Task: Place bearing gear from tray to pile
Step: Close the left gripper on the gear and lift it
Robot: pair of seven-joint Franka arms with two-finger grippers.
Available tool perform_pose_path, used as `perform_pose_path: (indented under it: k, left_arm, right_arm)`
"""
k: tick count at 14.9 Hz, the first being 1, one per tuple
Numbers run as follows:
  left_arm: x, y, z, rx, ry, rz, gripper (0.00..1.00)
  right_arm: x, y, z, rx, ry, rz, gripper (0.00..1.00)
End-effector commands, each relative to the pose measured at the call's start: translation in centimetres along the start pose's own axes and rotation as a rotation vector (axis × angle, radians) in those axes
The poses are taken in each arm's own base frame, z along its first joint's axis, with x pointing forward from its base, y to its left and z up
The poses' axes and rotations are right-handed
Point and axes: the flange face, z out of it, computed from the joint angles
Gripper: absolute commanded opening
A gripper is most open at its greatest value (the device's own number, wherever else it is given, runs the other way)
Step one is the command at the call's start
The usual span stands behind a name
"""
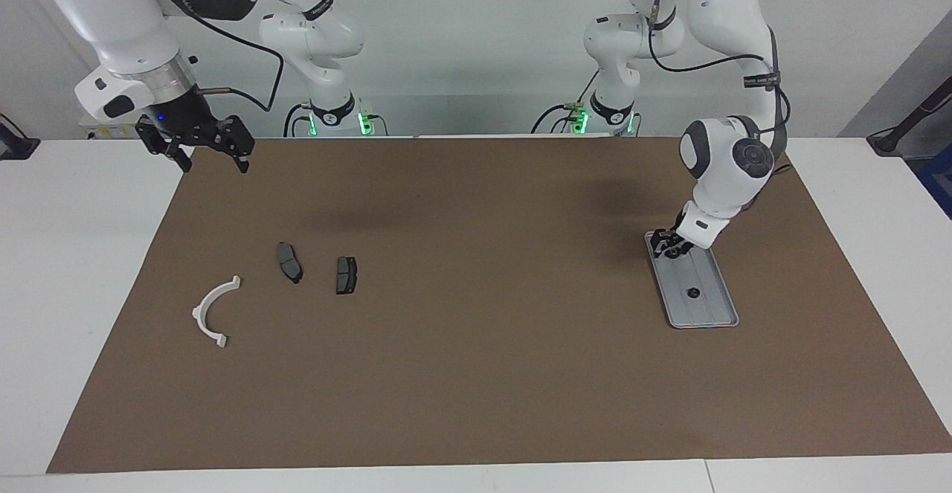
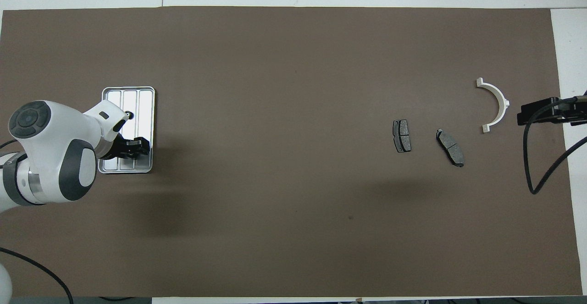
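The flat silver-grey metal tray [image 1: 710, 307] lies near the counter's left-arm edge. The left claw [image 1: 669, 247] is part open and empty over the tray's robot-side end. The right claw [image 1: 210, 152] hangs open, waiting over the counter's right-arm edge.

Mat [image 1: 476, 374]: spread over the counter [image 1: 74, 270].
Tray [image 1: 715, 313]: on the mat, toward the left arm's end.
Small round part [image 1: 692, 292]: in the tray, at the half farther from the robots.
Two pads [image 1: 290, 262]: on the mat, toward the right arm's end, side by side.
Bracket [image 1: 211, 313]: beside the pads, farther from the robots, closer to the mat's end.
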Motion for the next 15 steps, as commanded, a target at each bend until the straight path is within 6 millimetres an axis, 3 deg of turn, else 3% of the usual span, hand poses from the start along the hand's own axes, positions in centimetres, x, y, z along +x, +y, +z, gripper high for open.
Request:
perform_pose_path:
  k: [1,8,12,15]
  left_arm:
    - [-0.3,-0.1,0.5,0.003,0.006,-0.002,0.58]
    - [-0.2,-0.1,0.4,0.003,0.004,-0.004,0.08]
    - [2.0,1.5,-2.6,0.003,0.014,-0.015,0.06]
    - [3.5,4.9,-5.0,0.005,0.009,-0.078,0.06]
  right_arm:
    - [-0.1,0.0,0.2,0.003,0.013,-0.002,1.00]
    - [-0.1,0.0,0.3,0.005,0.010,0.006,1.00]
    - [-0.1,0.2,0.3,0.005,0.013,0.013,1.00]
    - [-0.1,0.4,0.2,0.005,0.015,0.016,1.00]
